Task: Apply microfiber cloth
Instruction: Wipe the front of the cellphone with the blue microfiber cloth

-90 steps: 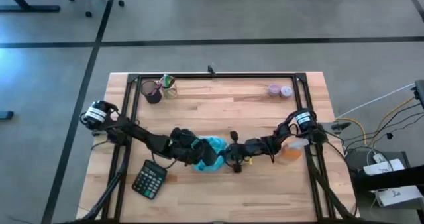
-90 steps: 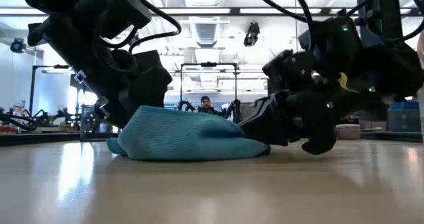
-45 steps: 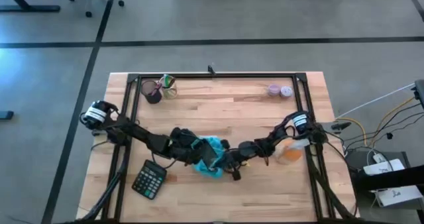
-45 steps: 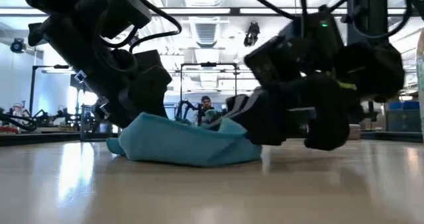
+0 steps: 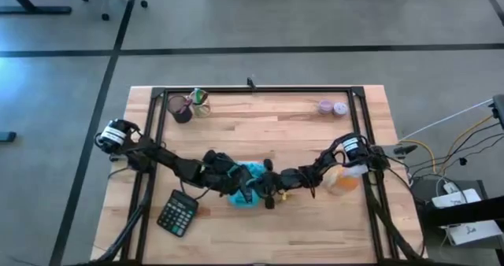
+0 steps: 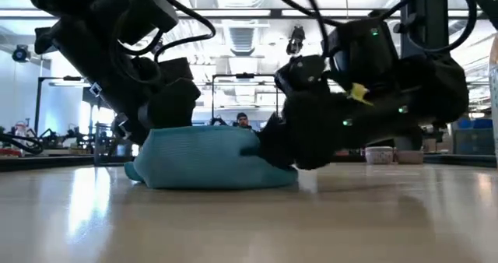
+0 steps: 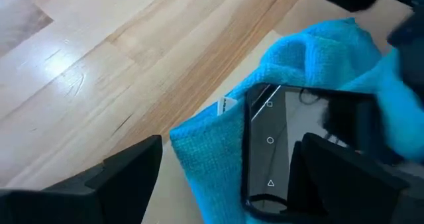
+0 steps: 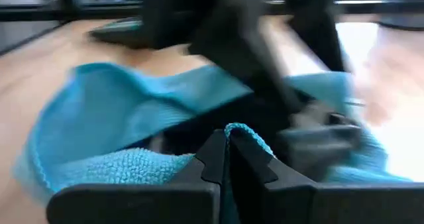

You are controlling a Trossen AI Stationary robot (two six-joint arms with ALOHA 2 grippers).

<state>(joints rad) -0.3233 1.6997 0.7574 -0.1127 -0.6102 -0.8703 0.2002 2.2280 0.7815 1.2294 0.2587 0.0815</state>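
The turquoise microfiber cloth lies bunched at the table's middle, resting on the wood. In the left wrist view a black phone lies on the cloth, partly wrapped by it. My left gripper is open at the cloth's left side, its fingers spread wide, one of them over the phone's side. My right gripper is shut on the cloth at its right side. My left gripper has one finger over the phone's long side; whether it touches the phone cannot be told. My right gripper pinches a raised edge of the cloth between its two fingers, coming level from the table's right. That edge is lifted off the table and drawn over the rest of the cloth.
A black calculator lies near the front left. An orange bottle sits by the right arm. A dark cup and small items stand at the far left, small lilac things at the far right. A black frame borders the table.
My right gripper has moved toward the table's left, carrying the cloth's right edge, first lifted, then drawn over the heap. The cloth's right part has folded over toward my left gripper; its left part has stayed where it was.
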